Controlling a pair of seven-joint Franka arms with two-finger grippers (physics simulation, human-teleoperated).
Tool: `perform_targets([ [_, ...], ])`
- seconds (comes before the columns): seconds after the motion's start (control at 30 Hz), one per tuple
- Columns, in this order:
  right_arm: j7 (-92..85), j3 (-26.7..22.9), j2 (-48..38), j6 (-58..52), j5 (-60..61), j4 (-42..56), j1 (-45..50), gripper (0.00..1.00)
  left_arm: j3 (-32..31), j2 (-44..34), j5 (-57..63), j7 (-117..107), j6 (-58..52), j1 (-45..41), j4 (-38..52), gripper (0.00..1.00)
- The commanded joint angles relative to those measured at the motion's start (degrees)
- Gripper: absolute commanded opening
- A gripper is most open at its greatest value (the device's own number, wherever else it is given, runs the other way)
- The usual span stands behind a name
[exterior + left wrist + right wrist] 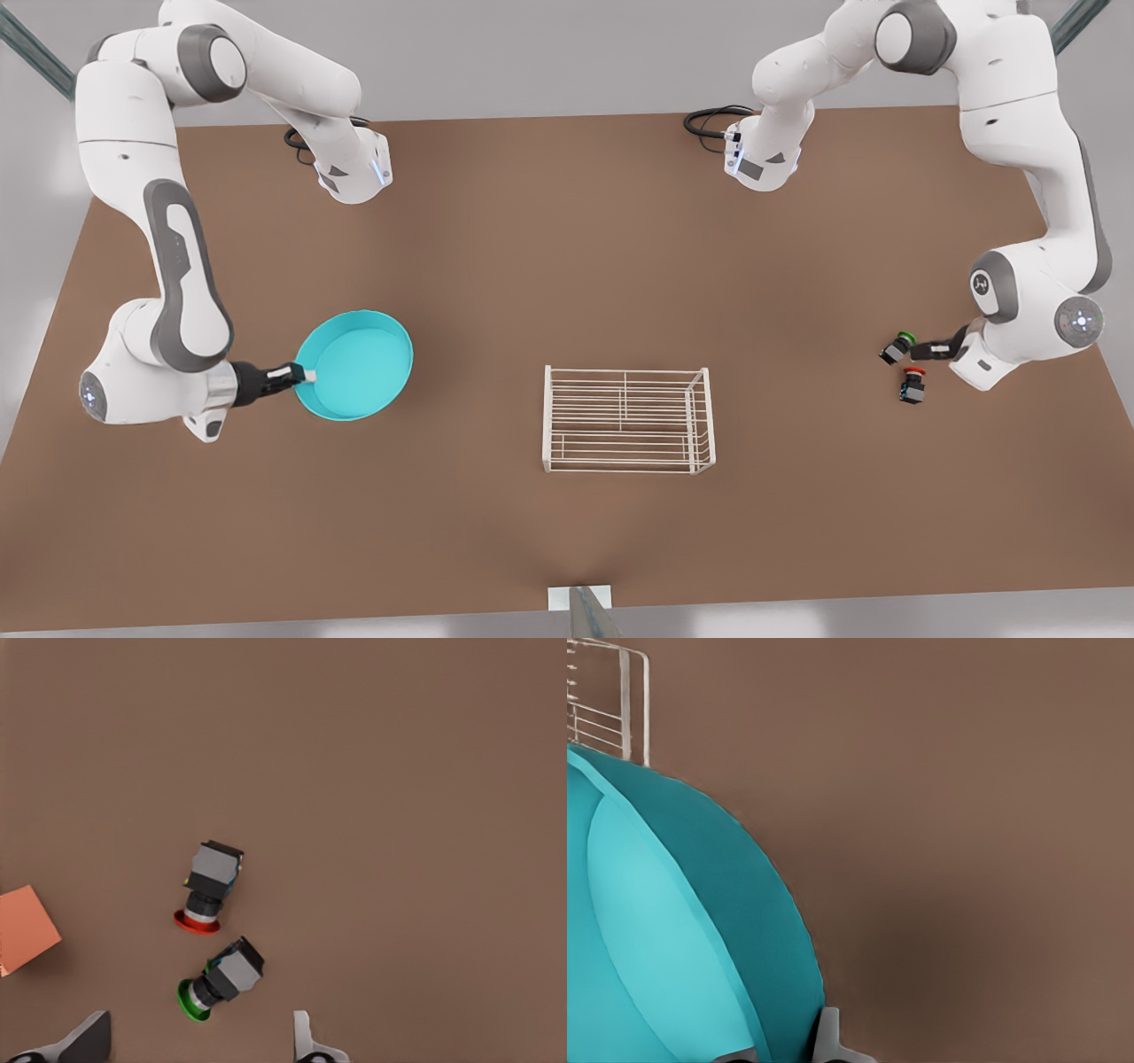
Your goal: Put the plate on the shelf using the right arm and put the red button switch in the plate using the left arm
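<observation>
The turquoise plate (359, 363) is at the front view's left, and my right gripper (304, 376) is shut on its rim. In the right wrist view the plate (664, 930) fills one side, with a fingertip (826, 1036) against its edge. The white wire shelf (627, 419) stands at mid table, apart from the plate; one corner of the shelf (602, 709) shows in the right wrist view. The red button switch (912, 385) (208, 886) lies on its side at the front view's right. My left gripper (923, 348) (199, 1035) hangs open above the table, nearer the green switch than the red one.
A green-capped switch (897, 346) (221, 979) lies beside the red one, roughly between my left fingers. An orange cube (22, 930) sits near them, seen only in the left wrist view. Black cables (713, 120) lie at the table's back.
</observation>
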Motion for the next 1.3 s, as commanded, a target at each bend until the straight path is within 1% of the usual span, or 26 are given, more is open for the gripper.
perform_targets([
  [0.0,1.01,2.41,-0.19,-3.38,1.05,0.58,0.04,0.24,0.0,1.5,2.04,0.56,14.84,1.05,-0.53,1.0],
  [0.07,6.46,6.55,-0.19,-3.38,1.05,1.9,0.39,0.24,0.0,4.4,2.13,0.73,19.06,1.84,-0.53,1.0],
  [0.13,10.95,7.34,-0.19,-3.38,3.51,2.87,3.03,0.24,0.0,7.65,2.13,0.82,22.84,1.93,-0.45,1.0],
  [0.17,13.23,7.95,-0.19,-3.38,3.69,3.3,4.26,0.24,0.0,7.92,2.21,0.82,22.84,1.93,-0.53,1.0],
  [0.23,19.91,11.47,-0.19,-2.41,3.69,4.19,5.4,0.24,0.0,8.62,4.32,3.72,23.36,1.67,-0.36,1.0],
  [0.27,22.99,11.56,-0.1,-2.32,3.77,5.85,7.25,0.24,-0.09,8.89,4.32,3.81,23.37,1.49,-0.45,1.0],
  [0.33,30.81,11.56,0.25,-1.27,3.69,8.76,11.29,0.24,-0.17,9.41,4.24,5.65,23.71,1.76,-1.06,1.0],
  [0.4,36.7,11.56,0.78,1.63,3.33,9.46,14.28,0.24,-0.26,9.68,3.8,5.39,26.79,1.84,-3.26,1.0],
  [0.47,41.71,11.47,2.1,3.3,3.25,12.71,17.18,0.24,-0.35,10.12,1.69,5.65,26.88,2.02,-3.26,1.0],
  [0.57,46.37,11.38,3.41,8.57,3.25,12.98,19.73,0.24,-0.44,11.17,1.34,5.83,27.49,2.02,-3.26,1.0],
  [0.63,49.36,10.68,5.61,11.91,3.16,15.52,22.8,0.24,-0.44,12.22,1.34,6.27,28.81,2.02,-3.26,1.0],
  [0.7,52.61,9.71,7.81,13.85,3.07,18.69,25.97,0.24,-0.44,12.84,1.42,7.85,29.87,2.2,-3.26,1.0],
  [0.77,55.95,8.04,9.57,18.15,3.16,20.71,29.48,0.24,-0.44,13.28,1.51,7.85,30.48,2.11,-3.26,1.0],
  [0.83,57.01,4.0,10.71,21.76,3.16,22.2,33.88,0.24,-0.35,13.37,1.6,7.85,30.57,2.11,-3.26,1.0],
  [0.87,57.27,3.47,11.85,23.16,3.16,23.61,34.76,0.24,-0.35,13.37,1.69,7.85,31.01,2.11,-3.26,1.0],
  [0.9,57.71,2.24,12.11,23.51,3.16,24.31,35.9,0.24,-0.35,13.37,1.69,7.85,31.01,2.02,-3.17,0.92],
  [0.93,57.71,1.01,12.47,25.09,3.16,24.4,36.87,0.25,-0.35,13.37,1.69,7.85,31.01,2.02,-3.17,0.78],
  [0.97,57.71,0.4,13.08,26.85,3.16,24.49,37.57,0.24,-0.35,13.37,1.69,7.85,31.01,2.02,-3.08,0.68],
  [1.0,57.8,-1.44,13.61,27.47,3.16,25.45,39.14,0.25,-0.35,13.37,1.69,7.85,31.01,2.02,-3.08,0.56],
  [1.03,58.32,-2.94,13.96,28.35,3.16,25.72,40.3,0.25,-0.35,13.37,1.69,7.85,31.01,1.93,-3.08,0.5],
  [1.07,58.5,-2.77,14.49,29.05,3.16,26.42,40.47,0.25,-0.35,13.37,1.69,7.85,31.01,1.93,-3.08,0.46],
  [1.2,60.34,-3.91,16.69,30.64,3.16,28.44,43.02,0.26,-0.35,12.32,2.04,7.94,29.87,1.84,-2.56,0.47],
  [1.23,60.87,-4.09,16.77,30.64,3.16,28.44,44.33,0.26,-0.44,11.87,2.04,8.81,25.4,1.84,-0.1,0.47],
  [1.27,61.05,-4.09,16.86,30.64,3.16,28.27,44.95,0.26,-0.53,11.7,2.04,8.91,23.45,1.67,1.31,0.47],
])
